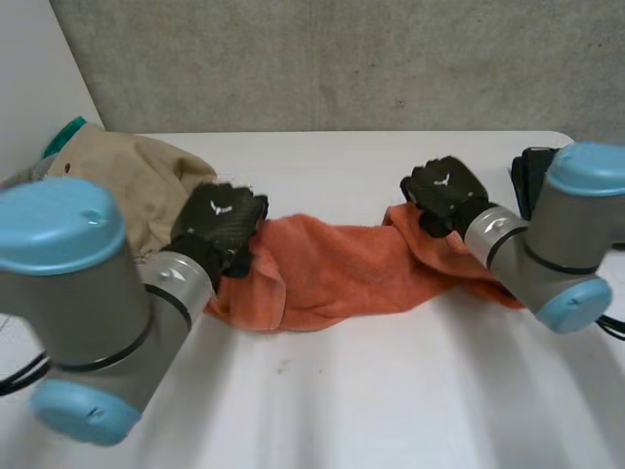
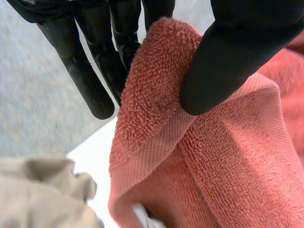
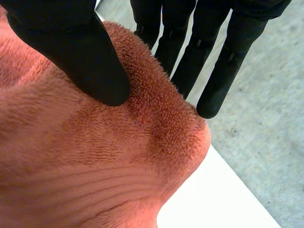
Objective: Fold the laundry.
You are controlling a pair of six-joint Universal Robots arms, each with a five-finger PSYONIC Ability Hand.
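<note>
Folding appears not begun: the orange towel (image 1: 342,269) lies rumpled mid-frame on the worktop (image 1: 391,391), left hand (image 1: 220,225) and right hand (image 1: 444,192) each pinching an end; beige garment (image 1: 127,181), upper left, awaits.

Head view: the orange towel (image 1: 342,269) passes under the left hand (image 1: 220,225) at one end and behind the right arm (image 1: 532,249) at the other, so both ends are concealed. The left arm (image 1: 88,293) covers part of the beige garment (image 1: 137,181); a teal item (image 1: 66,130) behind it is mostly hidden and cannot be identified. A black object (image 1: 527,166) is partly covered by the right arm, its kind unclear. Wrist views: the orange towel and beige garment run past the frame edges; the pinched fold screens some fingertips of the right hand (image 3: 71,42).
</note>
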